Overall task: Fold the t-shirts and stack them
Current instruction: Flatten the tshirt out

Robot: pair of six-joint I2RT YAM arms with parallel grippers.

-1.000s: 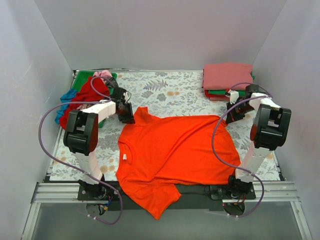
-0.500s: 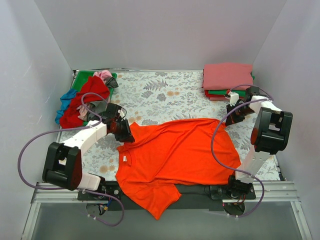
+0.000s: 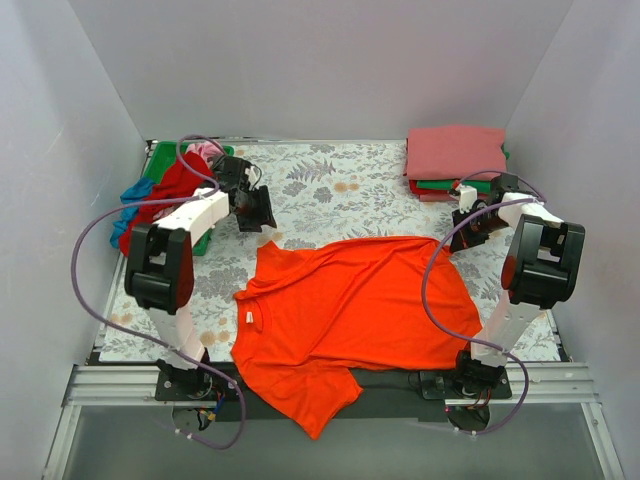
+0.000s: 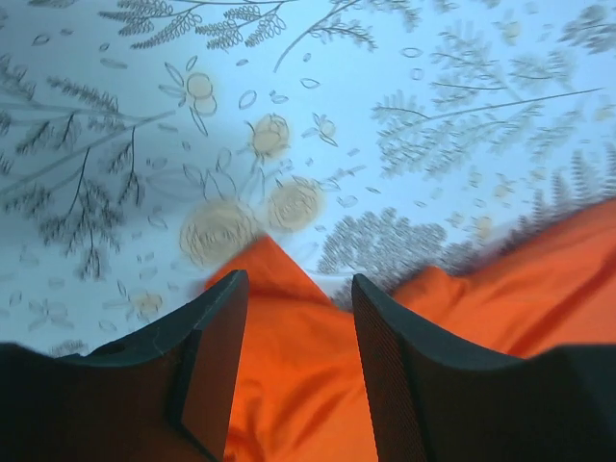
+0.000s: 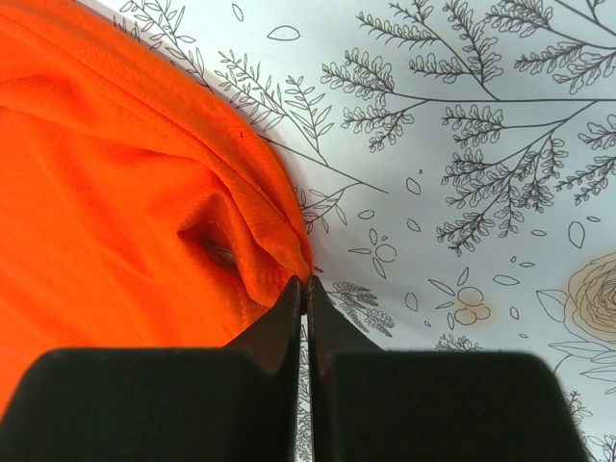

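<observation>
The bright orange-red t-shirt [image 3: 350, 300] lies spread on the floral table cloth, its bottom sleeve hanging over the near edge. My left gripper [image 3: 255, 212] is open just above the shirt's far-left sleeve corner [image 3: 267, 248]. In the left wrist view the orange cloth [image 4: 289, 366] lies below the gap between the open jaws [image 4: 298, 284]. My right gripper [image 3: 461, 237] is shut on the shirt's far-right edge. The right wrist view shows the fingertips [image 5: 306, 282] pinching a bunched fold of orange cloth [image 5: 260, 241].
A stack of folded shirts, coral pink [image 3: 455, 150] on top with green and red under it, sits at the back right. A loose pile of red [image 3: 175, 195], green, blue and pink shirts lies at the back left. Grey walls enclose the table.
My left gripper dragged the sleeve corner toward the near left, let it go and lifted back away. The shirt's far-left corner now lies nearer. The right gripper has barely moved.
</observation>
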